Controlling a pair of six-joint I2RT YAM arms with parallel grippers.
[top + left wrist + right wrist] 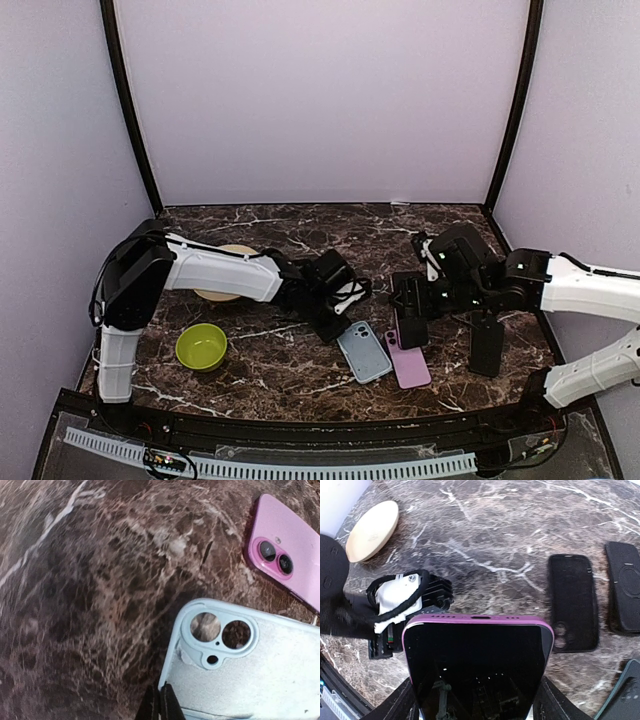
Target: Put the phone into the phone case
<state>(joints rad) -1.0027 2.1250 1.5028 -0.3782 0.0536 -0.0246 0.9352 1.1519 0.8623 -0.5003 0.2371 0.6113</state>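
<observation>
The light blue phone case (364, 352) lies inside-up on the dark marble table; its camera cutout shows in the left wrist view (250, 680). My left gripper (333, 322) is shut, its thin fingertips (161, 695) pinching the case's side rim near the camera corner. My right gripper (408, 325) is shut on the pink phone (410, 368) by its sides. Another pink phone sits just right of the case, pink back up in the top view. In the right wrist view the held phone's black screen (477, 665) sits between my fingers (555, 700). The other phone's lenses show in the left wrist view (290, 540).
A green bowl (201, 346) sits at the front left. A wooden plate (222, 292) lies behind the left arm and shows in the right wrist view (372, 530). Two black cases (572, 602) (625, 595) lie right of the phone, one showing from above (487, 345).
</observation>
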